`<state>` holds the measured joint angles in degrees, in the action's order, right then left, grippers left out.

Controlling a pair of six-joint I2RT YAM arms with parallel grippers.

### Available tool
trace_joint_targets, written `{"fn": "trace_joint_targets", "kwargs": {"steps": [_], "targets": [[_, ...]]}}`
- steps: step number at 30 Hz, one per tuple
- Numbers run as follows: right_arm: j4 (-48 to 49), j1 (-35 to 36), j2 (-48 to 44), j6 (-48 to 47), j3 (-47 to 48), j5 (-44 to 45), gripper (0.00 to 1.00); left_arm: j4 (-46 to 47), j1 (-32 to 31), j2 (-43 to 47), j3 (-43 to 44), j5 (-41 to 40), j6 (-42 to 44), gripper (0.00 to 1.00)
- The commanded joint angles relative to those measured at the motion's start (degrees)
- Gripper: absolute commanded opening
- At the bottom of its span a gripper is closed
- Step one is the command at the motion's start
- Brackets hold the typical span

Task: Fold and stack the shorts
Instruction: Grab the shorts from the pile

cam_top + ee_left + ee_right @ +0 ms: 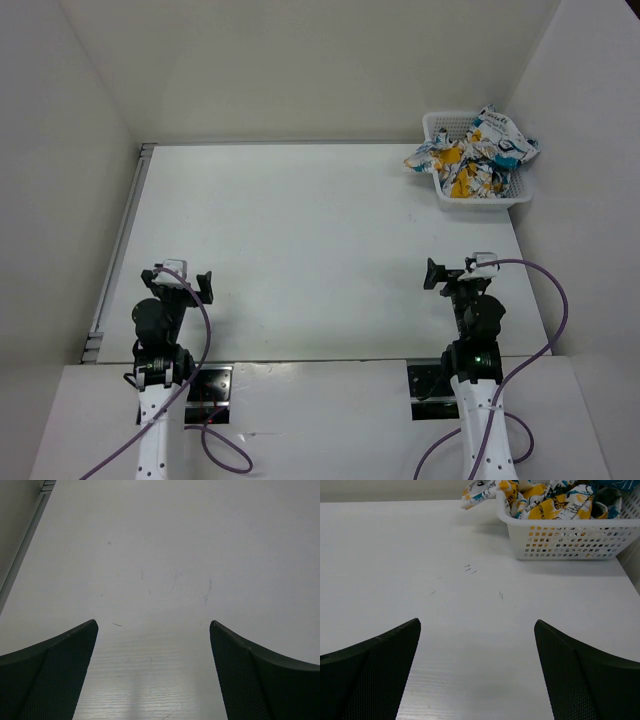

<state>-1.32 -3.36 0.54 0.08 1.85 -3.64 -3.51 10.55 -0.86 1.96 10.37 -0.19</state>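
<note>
The shorts [478,150] lie crumpled in the white basket [482,201] at the upper right of the overhead frame, heaped above its rim. One printed end spills over the basket's left wall and hangs toward the tabletop [320,240]. From this tangle it is hard to say whether the heap is one pair or several. The basket sits in the far right corner of the tabletop, close to the wall on the right and near the back edge.

The left pincer [181,280] hangs at the lower left of the overhead frame with its jaws spread wide and nothing between them. Its wrist view shows only bare, lightly scuffed white surface. A grey rail [118,245] runs along the tabletop's left edge, just beside that arm.

The right pincer [461,273] hangs at the lower right, jaws likewise spread wide and holding nothing. The basket is well ahead of it, in the upper right of its wrist view. The wide middle of the tabletop, between both arms and the back wall, is open white surface.
</note>
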Motion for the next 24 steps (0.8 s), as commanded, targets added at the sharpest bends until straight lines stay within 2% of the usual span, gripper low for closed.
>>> {"fn": "trace_joint_targets", "kwargs": {"steps": [1,5,7,8,9,10,11,12,13,14,15,16,18,19,21,22,24], "targets": [[0.88,0.37,-1.15,-0.69,-1.58,0.21,0.99,1.75,-0.17,2.36,-1.17,1.14,0.19,0.99],[0.88,0.37,-1.15,-0.69,-1.58,0.21,0.99,1.75,-0.17,2.36,-0.64,2.97,0.19,0.99],[0.88,0.37,-1.15,-1.82,-1.58,-1.45,0.99,2.45,-0.17,2.36,-0.11,12.51,0.19,0.99],[1.93,0.37,-1.15,-4.88,-0.54,-12.51,1.00,3.85,-0.17,2.36,-0.11,21.44,0.19,0.99],[3.24,0.37,-1.15,-19.27,0.17,-18.45,1.00,6.82,-0.17,2.36,0.85,22.84,0.19,0.99],[9.78,0.37,-1.15,-22.46,0.78,-22.51,0.98,9.98,-0.17,2.36,0.86,24.42,0.19,0.99],[9.85,0.37,-1.15,-36.32,1.31,-29.51,1.00,9.92,-0.17,2.36,0.86,33.66,0.19,0.99],[1.15,0.37,-1.15,-83.45,-0.16,-43.68,1.00,7.75,-0.17,2.36,1.47,36.01,0.19,0.99],[-0.42,0.37,-1.15,-102.19,-2.18,-43.82,1.00,5.20,-0.17,2.36,1.47,37.34,0.19,0.99],[-0.44,0.37,-1.15,-106.47,-2.20,-43.82,0.99,7.53,-0.17,2.36,1.47,36.31,0.19,0.99],[6.44,0.37,-1.15,-99.55,-0.72,-45.74,0.99,12.42,-0.70,2.36,0.78,34.99,0.19,0.99],[10.51,0.37,-1.15,-96.61,-0.18,-45.76,0.99,21.78,-0.70,1.40,0.77,33.24,0.19,0.99],[21.58,0.37,-0.63,-88.10,0.52,-45.06,0.99,26.26,-2.09,-0.53,3.83,29.21,0.19,0.99],[21.54,0.89,1.03,-83.01,2.61,-45.05,0.99,26.79,-2.11,-4.46,6.45,28.14,0.19,0.99],[18.56,0.89,5.50,-79.72,10.52,-43.13,0.99,25.75,-4.12,-11.32,16.38,25.42,0.19,0.99],[19.94,0.89,12.66,-75.53,12.81,-41.81,0.99,24.00,-4.65,-21.01,19.81,24.88,0.19,0.99],[19.96,2.55,22.35,-69.37,22.02,-37.17,0.99,20.75,-7.01,-32.13,27.71,21.30,0.19,0.99]]}}
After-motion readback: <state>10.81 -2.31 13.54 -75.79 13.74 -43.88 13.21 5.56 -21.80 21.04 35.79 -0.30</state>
